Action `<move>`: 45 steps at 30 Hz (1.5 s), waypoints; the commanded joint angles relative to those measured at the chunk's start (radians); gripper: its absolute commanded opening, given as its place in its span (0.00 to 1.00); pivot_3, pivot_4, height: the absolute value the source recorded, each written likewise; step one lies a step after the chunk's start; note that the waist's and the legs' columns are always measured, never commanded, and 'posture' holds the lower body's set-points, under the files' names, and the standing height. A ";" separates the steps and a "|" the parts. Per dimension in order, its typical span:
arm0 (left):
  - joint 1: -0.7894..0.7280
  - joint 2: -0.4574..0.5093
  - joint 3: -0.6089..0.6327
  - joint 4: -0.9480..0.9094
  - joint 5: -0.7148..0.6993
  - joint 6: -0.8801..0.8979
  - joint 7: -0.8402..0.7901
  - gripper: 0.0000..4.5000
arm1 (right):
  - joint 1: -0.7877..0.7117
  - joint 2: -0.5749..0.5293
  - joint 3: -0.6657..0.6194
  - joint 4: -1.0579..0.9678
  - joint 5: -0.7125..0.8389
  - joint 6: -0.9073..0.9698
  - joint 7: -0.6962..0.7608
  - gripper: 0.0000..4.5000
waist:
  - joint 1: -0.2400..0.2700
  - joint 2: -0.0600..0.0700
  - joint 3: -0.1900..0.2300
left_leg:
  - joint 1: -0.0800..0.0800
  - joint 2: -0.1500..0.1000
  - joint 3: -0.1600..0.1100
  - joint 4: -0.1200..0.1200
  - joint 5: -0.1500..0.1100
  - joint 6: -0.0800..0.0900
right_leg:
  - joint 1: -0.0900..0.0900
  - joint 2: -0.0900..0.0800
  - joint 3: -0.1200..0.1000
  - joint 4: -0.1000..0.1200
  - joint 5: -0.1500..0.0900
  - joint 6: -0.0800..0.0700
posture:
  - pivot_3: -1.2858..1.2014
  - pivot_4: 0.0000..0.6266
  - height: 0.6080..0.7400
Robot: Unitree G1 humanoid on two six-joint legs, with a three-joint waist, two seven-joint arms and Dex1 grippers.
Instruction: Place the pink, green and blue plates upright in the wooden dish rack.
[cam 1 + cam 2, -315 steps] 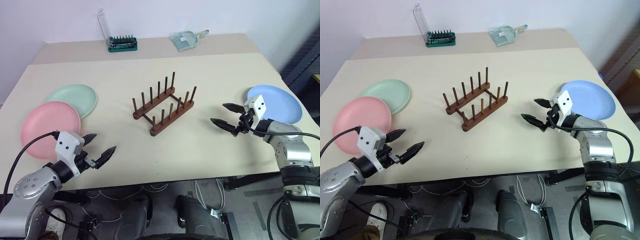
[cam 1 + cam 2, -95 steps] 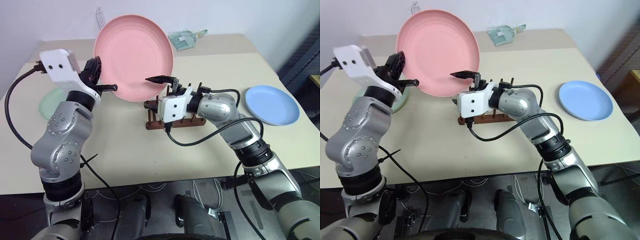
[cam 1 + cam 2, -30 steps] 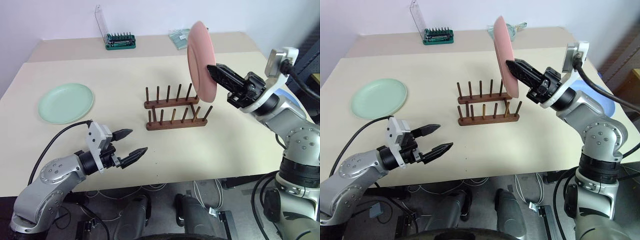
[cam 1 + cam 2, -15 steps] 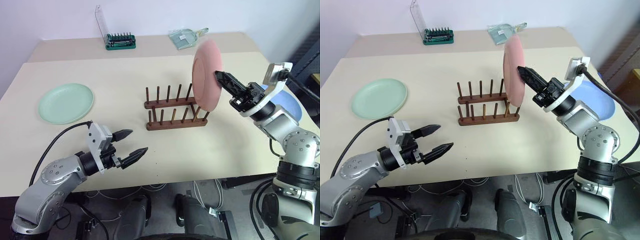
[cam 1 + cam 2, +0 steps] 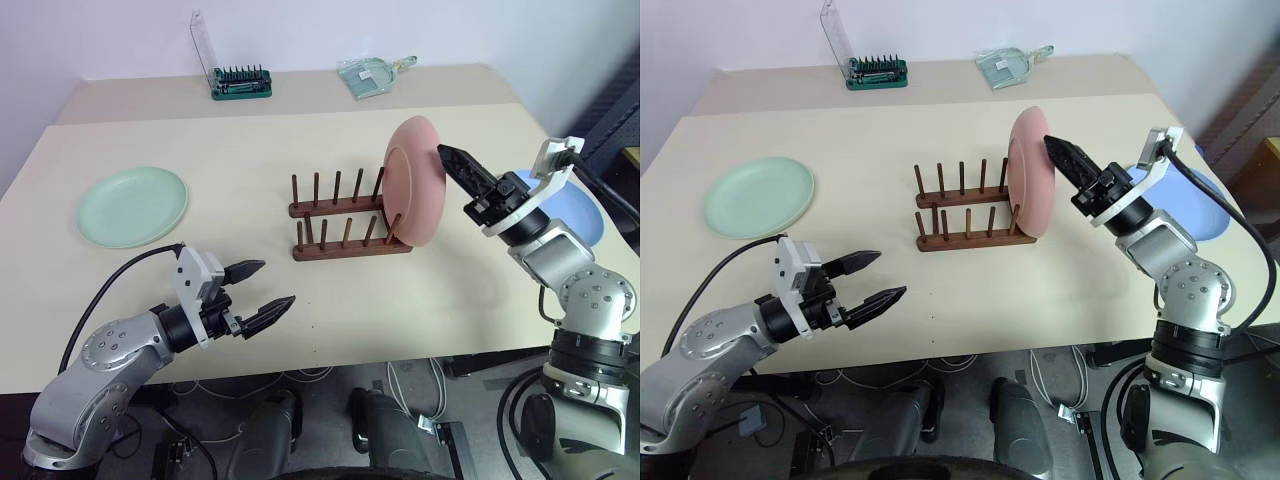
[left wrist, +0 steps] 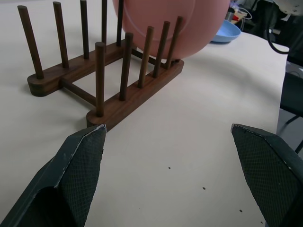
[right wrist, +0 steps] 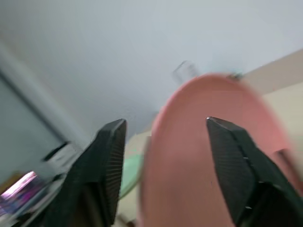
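The pink plate (image 5: 412,185) stands on edge in the right-end slot of the wooden dish rack (image 5: 340,228), leaning a little against the pegs. My right gripper (image 5: 450,160) is at the plate's upper right rim, open, with one of its fingers (image 7: 111,161) on either side of the edge. The green plate (image 5: 133,205) lies flat at the table's left. Behind my right arm lies the blue plate (image 5: 580,210), partly hidden. Near the front edge, left of the rack, my left gripper (image 5: 275,283) hovers open and empty, pointing at the rack (image 6: 123,80).
A green bit-set case (image 5: 244,84) with its clear lid raised and a small clear dustpan-like item (image 5: 368,76) sit on the back ledge. Bare tabletop (image 5: 350,300) lies in front of the rack. The table's right edge runs close to the blue plate.
My right gripper has brought the pink plate down from above the rack into its right-end slot, and the fingers have parted. The left arm has barely moved meanwhile.
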 commanded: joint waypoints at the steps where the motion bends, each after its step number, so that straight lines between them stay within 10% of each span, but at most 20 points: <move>1: -0.006 -0.015 0.044 -0.001 -0.013 -0.024 0.013 0.97 | -0.096 -0.055 -0.078 0.009 -0.017 -0.077 0.018 0.61 | 0.001 0.002 0.001 | 0.000 0.000 0.000 0.000 0.000 0.000 | 0.000 0.000 0.000 0.000 0.001 0.000 | 0.52 0.24 1.00; 12: -0.226 -0.107 0.364 0.274 0.055 -0.016 0.433 0.99 | -0.199 -0.296 0.272 -0.242 -0.419 -0.229 0.299 0.62 | 0.000 0.002 0.001 | 0.001 0.003 0.002 0.002 0.000 0.000 | 0.001 0.002 0.000 0.000 0.002 0.003 | 0.52 0.24 1.00; 19: -0.425 -0.061 0.535 0.567 0.099 0.157 0.758 0.99 | -0.236 -0.198 0.467 -0.300 -0.540 -0.287 0.362 0.62 | 0.001 -0.002 0.000 | 0.001 0.005 0.002 0.005 0.000 0.000 | 0.001 0.005 0.000 -0.002 0.009 0.006 | 0.52 0.24 1.00; 34: -0.631 0.021 0.467 1.061 0.191 0.210 0.695 0.99 | -0.172 -0.070 0.536 -0.333 -0.580 -0.279 0.380 0.62 | -0.001 -0.005 -0.001 | 0.001 0.003 0.002 0.005 -0.002 -0.004 | 0.000 0.005 0.000 -0.001 0.012 0.008 | 0.52 0.24 1.00; 45: -0.621 -0.045 0.518 1.013 0.176 0.173 0.710 0.01 | -0.128 -0.056 0.542 -0.369 -0.604 -0.262 0.353 0.63 | 0.001 -0.005 -0.002 | 0.001 0.004 0.003 0.003 -0.001 -0.005 | -0.001 0.004 0.001 -0.001 0.012 0.008 | 0.52 0.24 1.00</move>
